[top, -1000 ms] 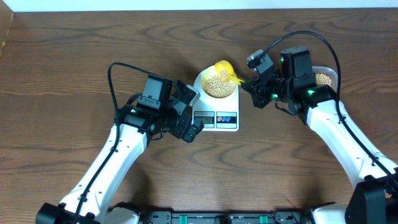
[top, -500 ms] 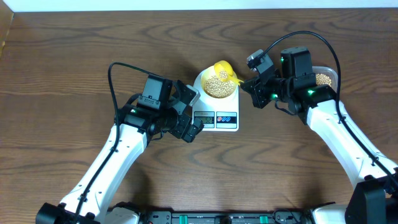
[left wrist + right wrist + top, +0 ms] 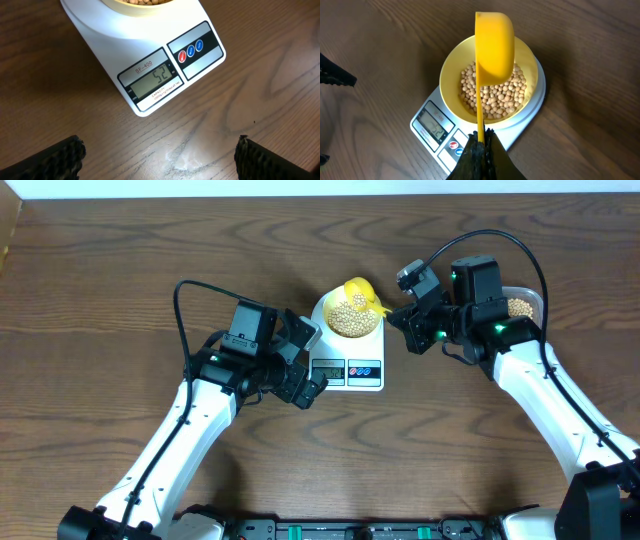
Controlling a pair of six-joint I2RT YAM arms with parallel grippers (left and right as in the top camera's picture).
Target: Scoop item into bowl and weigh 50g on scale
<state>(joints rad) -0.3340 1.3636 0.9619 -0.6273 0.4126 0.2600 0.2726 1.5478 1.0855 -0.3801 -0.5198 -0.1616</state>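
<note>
So, the bowl point(image 3: 448, 75) of beans point(image 3: 501, 96) sits on the scale point(image 3: 95, 35), whose display point(image 3: 154, 82) reads 52. Right jaws are clamped on the scoop point(image 3: 494, 45) handle, with its cup held over the bowl. Left jaws are spread wide, hovering above the table point(image 3: 250, 100) just left of the scale.
</note>
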